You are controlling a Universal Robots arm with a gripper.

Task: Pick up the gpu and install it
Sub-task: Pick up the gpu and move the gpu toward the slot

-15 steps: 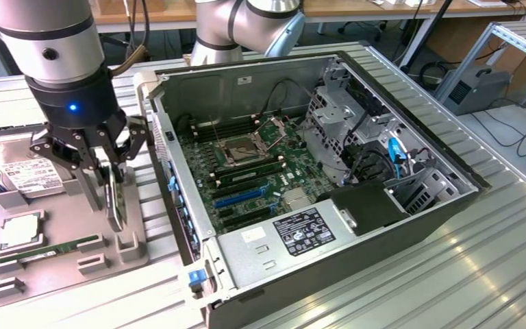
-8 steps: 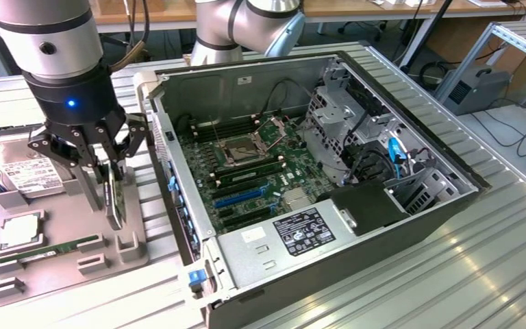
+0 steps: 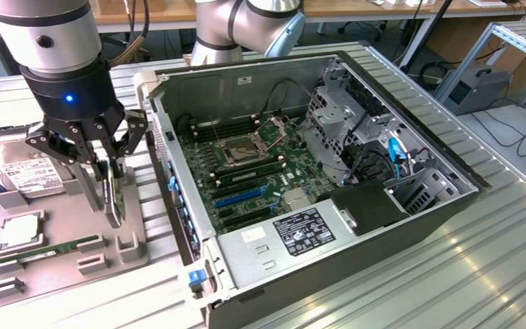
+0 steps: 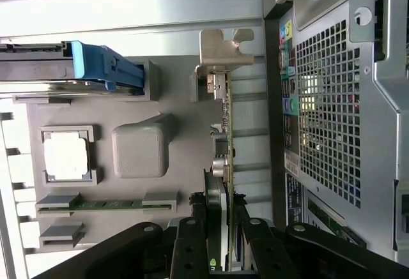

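While upright, gpu between the fingers

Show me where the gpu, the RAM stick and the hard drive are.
gpu point(image 3: 114, 202): exterior view, lower part of the upright card.
RAM stick point(image 3: 46, 251): exterior view, middle of the green strip.
hard drive point(image 3: 27, 174): exterior view, its white label.

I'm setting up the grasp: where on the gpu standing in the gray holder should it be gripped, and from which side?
Probably by the two flat faces of the gpu, near its upper edge, coming straight down. It stands on edge in the gray holder, so its top edge points up and both faces are open.
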